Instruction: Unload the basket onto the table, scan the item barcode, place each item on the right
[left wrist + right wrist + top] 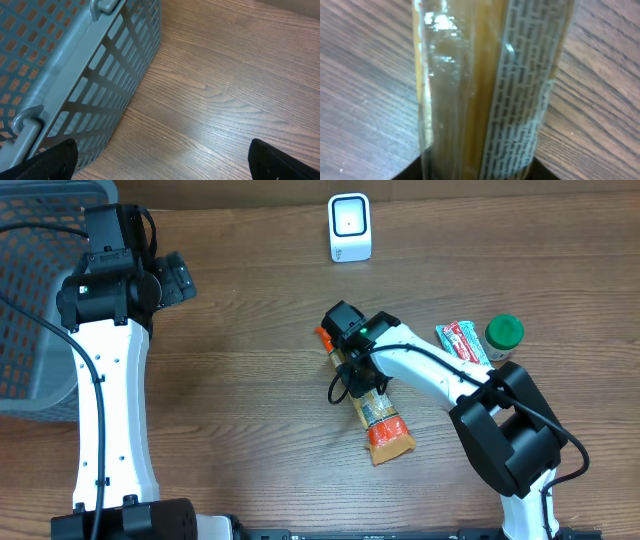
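right pincer (352,368) astride clear packet (386,422), grip unclear; left pincer (160,162) agape beside grey basket (75,56)

basket (25,280) 1 | scanner (349,227) 1 | orange-ended packet (386,427) 1 | red-white packet (462,340) 1 | green-lidded jar (504,334) 1

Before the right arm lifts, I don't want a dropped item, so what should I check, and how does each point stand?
1. Is the right gripper over the packet: ok, it sits on the end nearer the scanner.
2. Is the grip closed firmly on the packet: cannot tell, the fingers are hidden.
3. Is the barcode found: cannot tell, the right wrist view shows only blurred print.
4. Is the way to the scanner free: ok, only bare table lies between.
5. Is the left gripper open and out of the way by the basket: ok.
6. Is the green-lidded jar apart from the packet: ok.
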`<state>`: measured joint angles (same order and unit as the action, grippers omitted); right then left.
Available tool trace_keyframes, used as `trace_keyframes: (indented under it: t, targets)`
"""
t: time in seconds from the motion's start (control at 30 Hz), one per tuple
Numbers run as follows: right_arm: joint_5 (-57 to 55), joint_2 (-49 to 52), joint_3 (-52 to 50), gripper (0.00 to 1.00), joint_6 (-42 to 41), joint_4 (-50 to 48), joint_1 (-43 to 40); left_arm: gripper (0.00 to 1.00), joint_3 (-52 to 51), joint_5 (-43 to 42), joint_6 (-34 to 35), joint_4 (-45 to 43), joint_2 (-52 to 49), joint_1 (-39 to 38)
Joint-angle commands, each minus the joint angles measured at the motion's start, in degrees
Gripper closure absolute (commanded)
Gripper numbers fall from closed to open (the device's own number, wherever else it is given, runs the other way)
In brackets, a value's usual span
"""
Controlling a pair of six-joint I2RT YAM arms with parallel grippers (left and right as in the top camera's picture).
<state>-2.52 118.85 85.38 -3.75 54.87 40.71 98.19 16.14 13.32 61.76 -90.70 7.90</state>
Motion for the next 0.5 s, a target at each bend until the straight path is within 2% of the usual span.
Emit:
trace_keyframes:
  t: [0.0, 0.03, 0.1, 0.13, 0.17, 0.27, 0.47]
  targets:
    - [0.2, -1.8, 0.2, 0.63, 3.9, 0.7, 0.8, 0.0, 1.0, 0.8, -0.5, 0.0, 0.8, 0.0]
    - [0.2, -1.8, 0.2, 0.66, 4.0, 0.8, 0.8, 0.0, 1.0, 0.8, -0.5, 0.0, 0.8, 0.0]
    - [0.0, -1.8, 0.2, 0.67, 4.3, 0.9, 0.8, 0.0, 1.0, 0.8, -0.5, 0.0, 0.8, 0.0]
    - [-0.4, -1.8, 0.2, 0.64, 4.4, 0.9, 0.8, 0.0, 1.0, 0.8, -0.5, 0.0, 0.8, 0.0]
    - [-0.4, -1.8, 0.2, 0.52, 5.1, 0.7, 0.8, 0.0, 1.0, 0.8, -0.5, 0.0, 0.8, 0.0]
    - [-0.4, -1.8, 0.2, 0.43, 5.7, -0.1, 0.7, 0.0, 1.0, 0.8, -0.5, 0.0, 0.8, 0.0]
    - [-2.9, -1.8, 0.2, 0.39, 5.7, -3.1, 0.7, 0.0, 1.0, 0.8, -0.5, 0.0, 0.8, 0.0]
